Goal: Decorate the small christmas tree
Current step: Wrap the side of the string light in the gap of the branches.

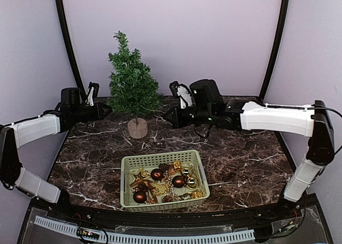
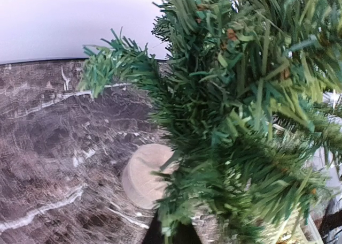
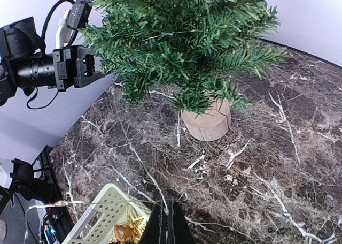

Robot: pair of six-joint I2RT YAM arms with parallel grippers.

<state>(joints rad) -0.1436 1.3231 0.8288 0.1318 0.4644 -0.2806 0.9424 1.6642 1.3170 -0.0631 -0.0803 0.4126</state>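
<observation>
The small christmas tree (image 1: 131, 83) stands upright at the back of the table on its round wooden stump (image 1: 137, 128). My left gripper (image 1: 107, 111) reaches into its lower left branches. In the left wrist view that gripper (image 2: 171, 234) is shut, with green needles of the tree (image 2: 235, 121) between the dark fingers, above the stump (image 2: 141, 174). My right gripper (image 1: 166, 117) hovers right of the tree. The right wrist view shows it (image 3: 167, 214) shut on a thin wire (image 3: 131, 148) that runs up towards the tree (image 3: 181, 40).
A pale green basket (image 1: 124, 185) sits at the front centre, holding brown balls (image 1: 156, 174) and a gold star (image 1: 141, 175). Its corner (image 3: 101, 212) lies at the bottom left of the right wrist view. Curved black poles and a wall close off the back.
</observation>
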